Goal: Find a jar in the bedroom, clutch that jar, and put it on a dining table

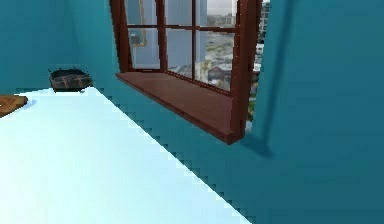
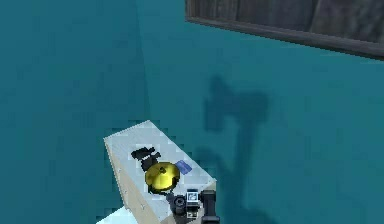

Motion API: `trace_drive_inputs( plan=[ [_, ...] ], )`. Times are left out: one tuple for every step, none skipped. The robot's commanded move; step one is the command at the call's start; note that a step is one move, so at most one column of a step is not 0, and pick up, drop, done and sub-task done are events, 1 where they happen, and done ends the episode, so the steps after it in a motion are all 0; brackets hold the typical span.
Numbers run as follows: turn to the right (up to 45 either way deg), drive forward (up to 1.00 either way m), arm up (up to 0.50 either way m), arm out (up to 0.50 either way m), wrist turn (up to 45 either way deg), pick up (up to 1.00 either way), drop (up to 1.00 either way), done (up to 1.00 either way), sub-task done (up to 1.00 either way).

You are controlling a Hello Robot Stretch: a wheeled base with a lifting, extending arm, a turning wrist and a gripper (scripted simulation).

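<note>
A small pale bedside table (image 2: 125,150) stands against the teal wall in the arm side view. On its top lies a round yellow thing (image 2: 162,178) with a dark centre, and a small blue item (image 2: 183,167) is just beside it. The arm's end with its white marked squares (image 2: 190,202) rises at the bottom edge. A small dark shape lies on the tabletop, left of the yellow thing. With the tabletop and these things behind the gripper, I cannot tell whether it holds anything. No shape here reads clearly as a jar.
In the forward view a wide pale surface (image 1: 90,160) spreads across the lower left, with a dark basket (image 1: 70,79) at its far end and a brown edge (image 1: 10,103) at the left. A red-brown window (image 1: 190,60) with a deep sill sits in the teal wall.
</note>
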Motion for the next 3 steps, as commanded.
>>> trace_drive_inputs(
  plan=[
    [0.0, 0.00, 0.10, 0.00, 0.0, 0.00, 0.00, 0.00, 0.00],
    [0.0, 0.00, 0.28, 0.00, 0.0, 0.00, 0.00, 0.00, 0.00],
    [0.0, 0.00, 0.00, 0.00, -45.0, 0.00, 0.00, 0.00, 0.00]
  ],
)
